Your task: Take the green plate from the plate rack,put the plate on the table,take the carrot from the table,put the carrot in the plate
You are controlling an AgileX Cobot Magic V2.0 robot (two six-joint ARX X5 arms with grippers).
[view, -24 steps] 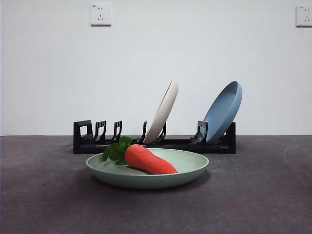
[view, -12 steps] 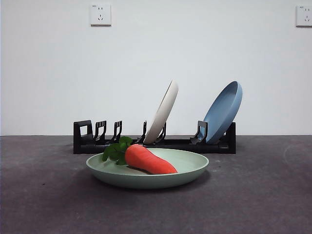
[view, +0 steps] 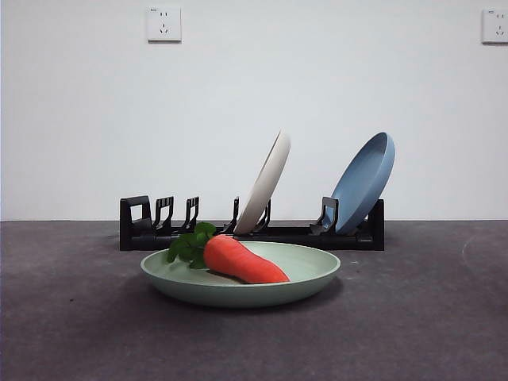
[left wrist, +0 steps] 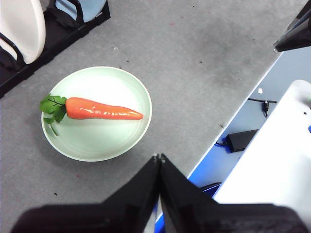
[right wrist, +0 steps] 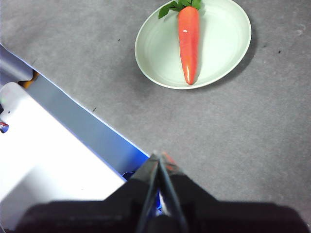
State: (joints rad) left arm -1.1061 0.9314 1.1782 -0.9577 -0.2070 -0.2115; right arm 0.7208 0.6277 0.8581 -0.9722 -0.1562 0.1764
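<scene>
Now tapered orange carrot [view: 242,261] lies in matte mint green plate [view: 309,279].

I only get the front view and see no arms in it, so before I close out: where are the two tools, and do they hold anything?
Observer: The left tool is shut and empty, high over the edge of the dark grey matte table.
Operator: The right one?
Observer: The right tool is shut and empty too, also back at the table's edge.
Operator: Carrot fully inside?
Observer: The orange-red tapered toy carrot lies across the middle of the pale mint-green round plate, tip short of the rim.
</scene>
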